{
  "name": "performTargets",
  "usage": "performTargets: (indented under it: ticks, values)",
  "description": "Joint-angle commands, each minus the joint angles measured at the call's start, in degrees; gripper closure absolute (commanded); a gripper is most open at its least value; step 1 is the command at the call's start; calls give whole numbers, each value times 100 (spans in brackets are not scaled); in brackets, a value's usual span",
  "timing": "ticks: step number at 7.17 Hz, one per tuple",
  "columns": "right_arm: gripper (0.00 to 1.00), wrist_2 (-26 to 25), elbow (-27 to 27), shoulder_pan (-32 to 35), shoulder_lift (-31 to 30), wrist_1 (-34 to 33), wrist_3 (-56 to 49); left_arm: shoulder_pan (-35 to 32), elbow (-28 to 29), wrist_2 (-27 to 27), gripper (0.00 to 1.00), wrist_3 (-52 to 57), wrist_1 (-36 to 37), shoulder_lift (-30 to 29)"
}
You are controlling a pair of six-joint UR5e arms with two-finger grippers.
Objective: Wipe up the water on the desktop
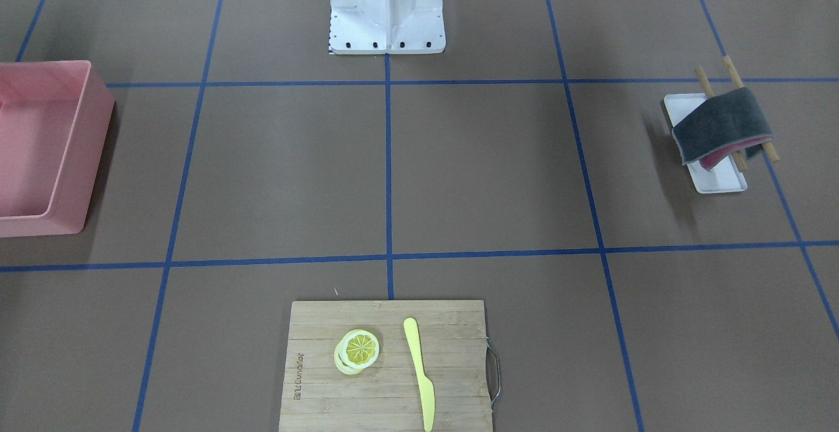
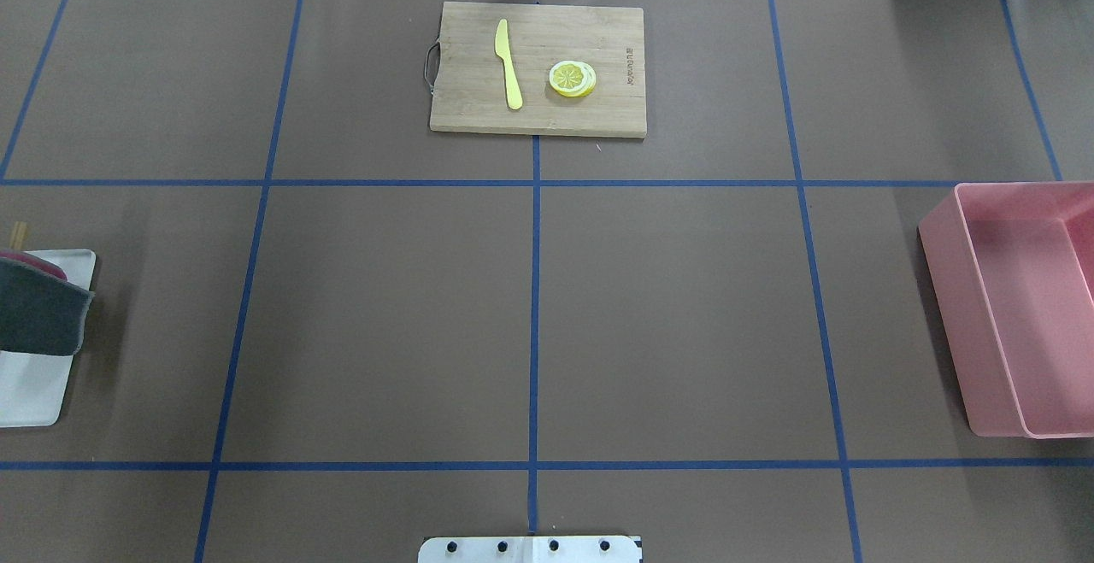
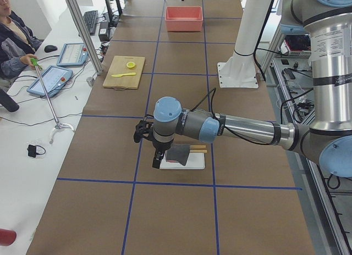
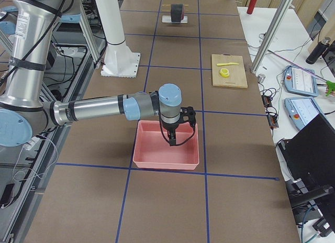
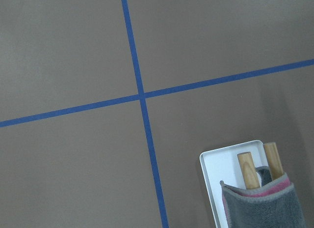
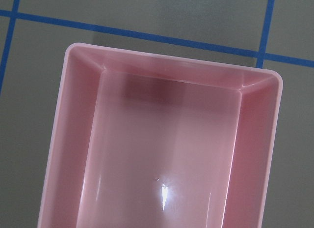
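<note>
**Tabletop** (image 2: 684, 307), brown and tape-gridded, is seen beneath both arms. Left claw (image 3: 157, 162) is held near the grey cloth (image 1: 721, 124) on a white tray (image 1: 721, 183), right claw (image 4: 171, 142) over a pink bin (image 1: 92, 150); claw states cannot be told.

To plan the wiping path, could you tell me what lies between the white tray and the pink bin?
Only bare desktop crossed by blue tape lines, as the overhead view shows.
</note>
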Motion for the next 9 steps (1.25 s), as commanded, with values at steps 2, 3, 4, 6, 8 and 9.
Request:
performTargets:
  ticks: [2,3,4,6,8,9]
  values:
    - [0,17,-15,1,-4,-9,29,188,-24,-173,2,-478,-638,240]
    - [0,26,-6,-8,-4,-18,38,494,11,-183,2,-524,-848,257]
    - [0,113,-24,-8,-4,-18,38,514,90,-200,2,-594,-902,266]
    - [0,114,-59,-8,5,26,38,532,82,-524,2,-937,-964,258]
    - [0,114,-59,-8,5,44,47,654,90,-526,2,-1078,-1043,266]
    - [0,114,-68,-16,5,35,47,742,91,-526,2,-1096,-1000,318]
